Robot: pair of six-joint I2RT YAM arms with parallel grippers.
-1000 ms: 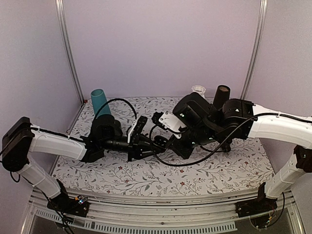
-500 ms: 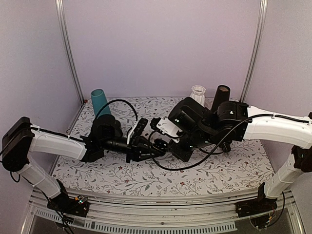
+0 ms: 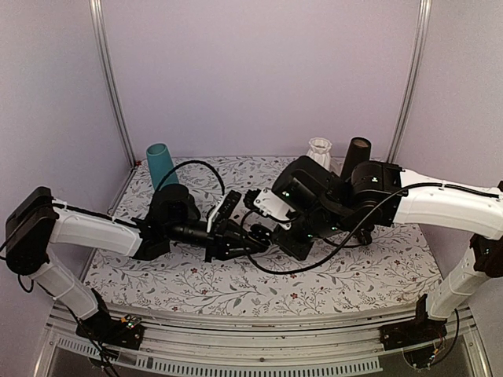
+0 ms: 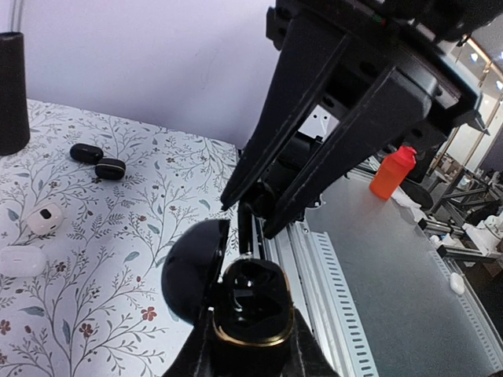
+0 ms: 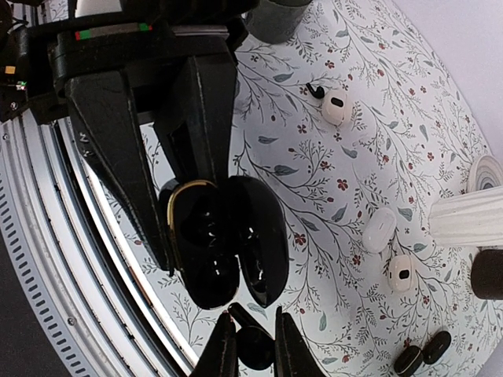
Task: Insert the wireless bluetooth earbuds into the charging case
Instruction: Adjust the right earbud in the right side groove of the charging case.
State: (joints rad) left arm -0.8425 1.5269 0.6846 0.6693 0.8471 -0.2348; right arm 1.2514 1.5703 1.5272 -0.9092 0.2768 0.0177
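Crowding both arms over the tabletop leaves you little room. The right jaws could knock the left jaws and jolt the charging case, which the left jaws clamp by its base, lid swung open, apparently clear of the cloth. The right jaws pinch one black earbud just beside the case's rim. Bring it in tilted and it may catch the gold rim, slip free and drop. The right wrist view shows the earbud and the case's hollow interior. The left wrist view shows only what looks like its stem near the opening. From above, everything merges into black.
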